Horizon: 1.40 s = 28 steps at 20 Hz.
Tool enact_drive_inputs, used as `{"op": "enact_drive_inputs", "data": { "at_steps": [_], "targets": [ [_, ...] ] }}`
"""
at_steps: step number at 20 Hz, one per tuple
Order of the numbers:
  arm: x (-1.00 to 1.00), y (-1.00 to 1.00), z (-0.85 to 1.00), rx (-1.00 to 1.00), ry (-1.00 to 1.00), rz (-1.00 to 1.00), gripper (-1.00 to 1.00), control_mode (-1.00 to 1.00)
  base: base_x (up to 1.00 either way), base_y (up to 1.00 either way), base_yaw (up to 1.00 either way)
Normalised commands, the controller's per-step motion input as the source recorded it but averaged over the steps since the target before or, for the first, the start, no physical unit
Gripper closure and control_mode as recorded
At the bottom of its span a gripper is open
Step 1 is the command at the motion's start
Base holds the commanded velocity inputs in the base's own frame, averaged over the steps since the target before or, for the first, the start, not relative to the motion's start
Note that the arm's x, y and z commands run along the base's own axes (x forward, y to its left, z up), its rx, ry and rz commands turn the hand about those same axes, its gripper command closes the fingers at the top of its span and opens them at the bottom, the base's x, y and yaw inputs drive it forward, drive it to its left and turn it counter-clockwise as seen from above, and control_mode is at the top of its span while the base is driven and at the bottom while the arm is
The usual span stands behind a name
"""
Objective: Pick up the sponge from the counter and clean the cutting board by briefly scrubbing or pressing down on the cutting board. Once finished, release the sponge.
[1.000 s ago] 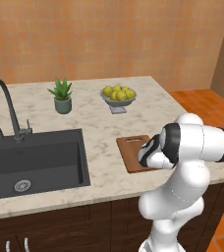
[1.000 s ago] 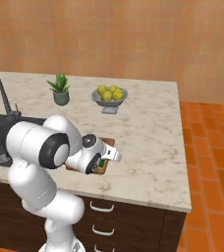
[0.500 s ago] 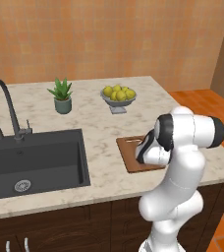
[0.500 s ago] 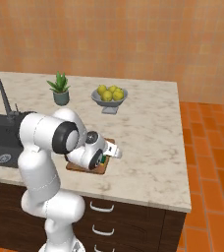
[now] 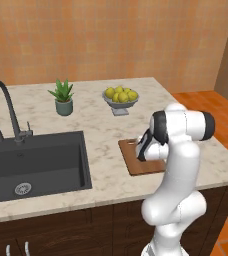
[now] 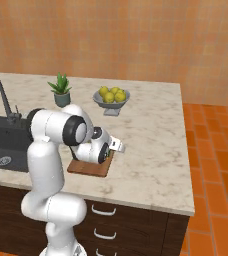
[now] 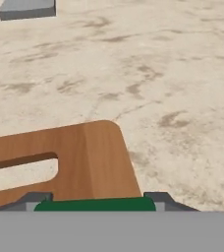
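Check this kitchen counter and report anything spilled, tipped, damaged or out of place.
Nothing stands out. The cutting board lies flat on the counter, the fruit bowl and potted plant stand upright, and no spill shows. The sponge sits between the fingers of the gripper, over the board's slot end.

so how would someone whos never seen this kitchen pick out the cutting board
Start at the beige marbled counter and look right of the dark sink, near the front edge. The cutting board lies flat there, the only brown wooden thing on the counter, with a slot handle.
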Motion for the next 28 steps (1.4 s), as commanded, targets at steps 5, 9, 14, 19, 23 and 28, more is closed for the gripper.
{"op": "enact_drive_inputs", "data": {
  "at_steps": [5, 9, 14, 19, 23, 28],
  "targets": [
    [0.61, -0.01, -0.08, 0.00, -0.04, 0.00, 1.00, -1.00, 0.00, 0.00, 0.00],
    [0.68, -0.05, 0.00, 0.00, -0.01, 0.00, 1.00, -1.00, 0.00, 0.00, 0.00],
    [0.69, -0.14, 0.00, 0.00, 0.00, 0.00, 1.00, -1.00, 0.00, 0.00, 0.00],
    [0.13, -0.41, 0.00, 0.00, 0.00, 0.00, 1.00, -1.00, 0.00, 0.00, 0.00],
    [-0.10, -0.28, 0.16, 0.00, 0.02, 0.00, 1.00, -1.00, 0.00, 0.00, 0.00],
    [-0.53, -0.33, 0.43, 0.02, 0.07, 0.00, 1.00, -1.00, 0.00, 0.00, 0.00]
  ]
}}
